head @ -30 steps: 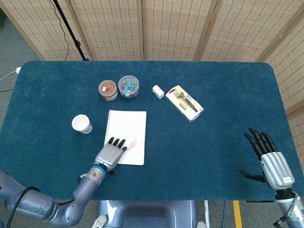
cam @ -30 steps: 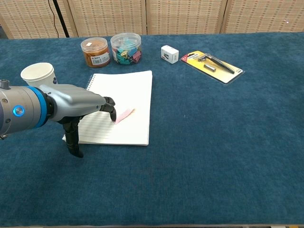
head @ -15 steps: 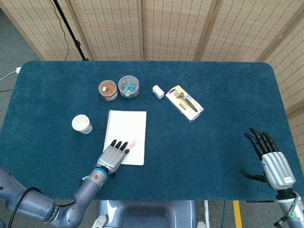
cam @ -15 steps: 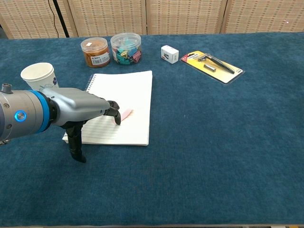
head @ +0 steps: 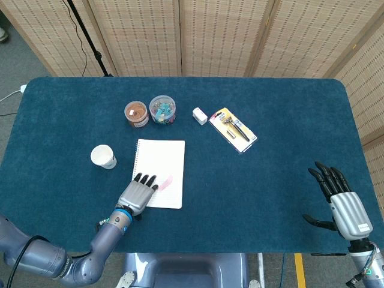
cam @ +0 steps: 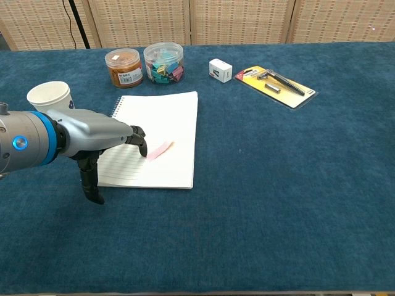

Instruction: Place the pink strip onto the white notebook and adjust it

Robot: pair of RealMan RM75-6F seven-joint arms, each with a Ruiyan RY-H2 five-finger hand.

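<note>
A: Starting nearest: left hand [cam: 92, 139] low over the near left part of the white notebook [cam: 166, 117], fingers stretched forward and flat, thumb pointing down to the table [cam: 278, 203]. Fingertips [cam: 141, 145] at the near end of the pink strip [cam: 160, 150]; actual contact not clear from either view. Nothing grasped.

B: Confirming position of strip?

A: Lying flat on the lined page, right of the fingertips, angled toward the far right, fully within the notebook edges. Appearance: thin, short, pale pink, slightly darker at the near end. In the head view, strip [head: 165, 181] just beside the hand [head: 137, 195], on the near half of the notebook [head: 161, 159].

B: Right hand?

A: Visible in the head view only, right hand [head: 342, 204] at the near right edge of the table, well apart from the notebook, fingers spread and extended, holding nothing.

B: Containers, moving outward?

A: Paper cup [cam: 49, 97] left of the notebook, upright, interior not visible. Farther back, two round clear tubs side by side: brown-filled tub [cam: 124, 66] with an orange-brown content, and clip tub [cam: 163, 61] holding mixed coloured clips. Right of these, small white box [cam: 220, 69], then blister pack [cam: 275, 85] with dark tools on a yellow card.
</note>
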